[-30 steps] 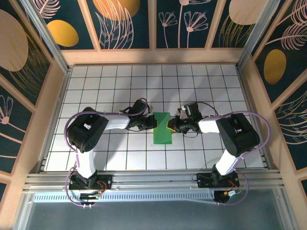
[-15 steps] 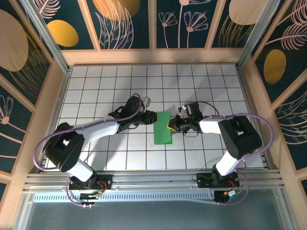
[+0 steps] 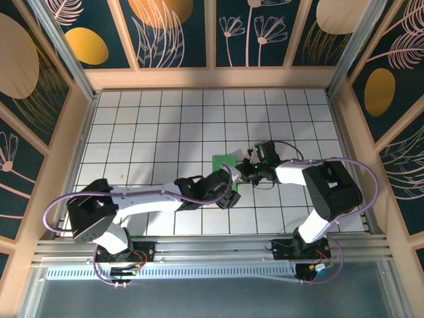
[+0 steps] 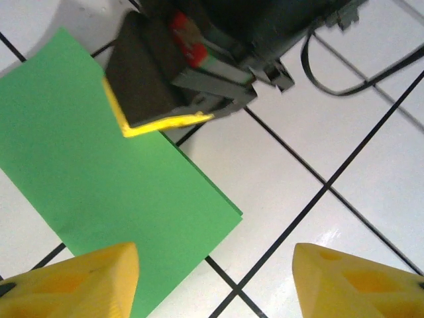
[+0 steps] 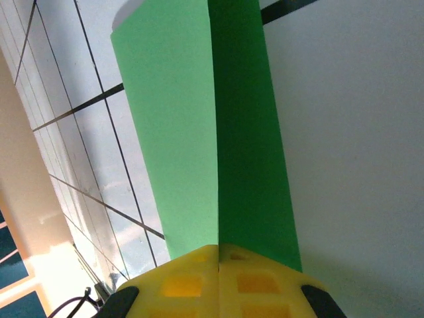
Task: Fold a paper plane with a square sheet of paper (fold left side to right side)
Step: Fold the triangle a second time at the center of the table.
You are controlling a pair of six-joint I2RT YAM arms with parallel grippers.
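The square sheet of paper point(image 3: 222, 161), bright green and doubled over into a narrow strip, lies flat on the white tiled table point(image 3: 146, 119), a little toward 3 o'clock from the table's middle in the overhead view, with its long side running from 12 to 6 o'clock. The left arm reaches across its 6 o'clock half and hides that part there. The right gripper point(image 3: 244, 172) sits at the strip's 3 o'clock edge. In its wrist view its yellow fingers point(image 5: 179, 285) are pressed together with the paper running in between them, a brighter layer beside a darker one, so the jaws are clamped on the sheet. The left gripper point(image 3: 230, 197) is near the strip's 6 o'clock end. In its wrist view its 2 yellow fingertips point(image 4: 86, 278) stand apart with nothing between them, 1 over the paper's corner and 1 over bare tile; whether they touch the surface I cannot tell
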